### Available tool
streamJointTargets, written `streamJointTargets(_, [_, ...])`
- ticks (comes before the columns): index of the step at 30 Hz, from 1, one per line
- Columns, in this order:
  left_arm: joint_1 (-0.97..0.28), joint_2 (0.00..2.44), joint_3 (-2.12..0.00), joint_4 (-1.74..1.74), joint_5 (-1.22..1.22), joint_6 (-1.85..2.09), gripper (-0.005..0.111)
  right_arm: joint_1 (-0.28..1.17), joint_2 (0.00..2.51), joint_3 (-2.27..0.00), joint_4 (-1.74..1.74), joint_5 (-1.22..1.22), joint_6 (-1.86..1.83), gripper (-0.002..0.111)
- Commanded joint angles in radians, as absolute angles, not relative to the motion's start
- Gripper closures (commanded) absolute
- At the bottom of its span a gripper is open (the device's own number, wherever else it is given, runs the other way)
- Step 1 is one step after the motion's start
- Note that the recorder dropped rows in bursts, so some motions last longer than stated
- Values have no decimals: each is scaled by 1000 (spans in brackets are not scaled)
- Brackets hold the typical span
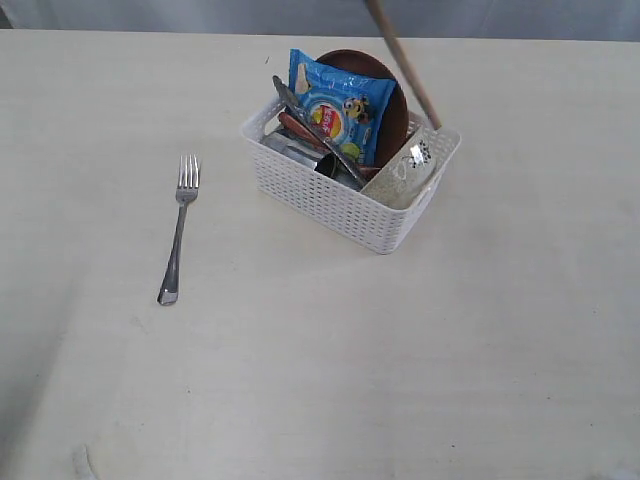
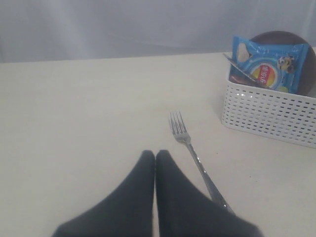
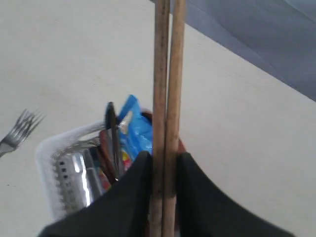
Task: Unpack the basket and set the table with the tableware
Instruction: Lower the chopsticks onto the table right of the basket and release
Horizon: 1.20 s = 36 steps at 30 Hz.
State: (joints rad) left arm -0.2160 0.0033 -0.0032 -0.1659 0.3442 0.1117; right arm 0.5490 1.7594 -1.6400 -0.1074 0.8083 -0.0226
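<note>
Right fingers (image 3: 136,185): clamped on the chopsticks (image 3: 161,74), over the basket (image 1: 330,200).
Left fingers (image 2: 138,187): together, empty, near the fork (image 1: 178,235).
Next: lift clear, lay flat on table (image 1: 450,350).

You lose the chopsticks (image 1: 403,62) at the exterior view's top edge, upper middle. Chip bag (image 1: 340,105) hides most of the brown plate (image 1: 398,115). Left gripper (image 2: 155,155) covers the fork (image 2: 180,129) handle's end. Basket (image 2: 266,113) edge-cropped there.
</note>
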Motion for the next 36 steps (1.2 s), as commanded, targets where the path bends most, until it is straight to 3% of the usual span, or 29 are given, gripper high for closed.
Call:
streamJointTargets(1, [-222,0,0,-166,342,111,107,412,1744,-1638,-129,913,66,109])
streamJointTargets(5, [-222,0,0,-166,342,109,107,232,1797,-1603,-115,988,147,109])
streamJointTargets(10, [-222,0,0,-166,342,109,107,73,1867,-1325,-100,845,209,109])
streamJointTargets(18, [-222,0,0,-161,342,109,107,61,1873,-1196,-118,706,168,109])
streamJointTargets(36, [-222,0,0,-161,342,109,107,61,2025,-1196,-85,733,180,108])
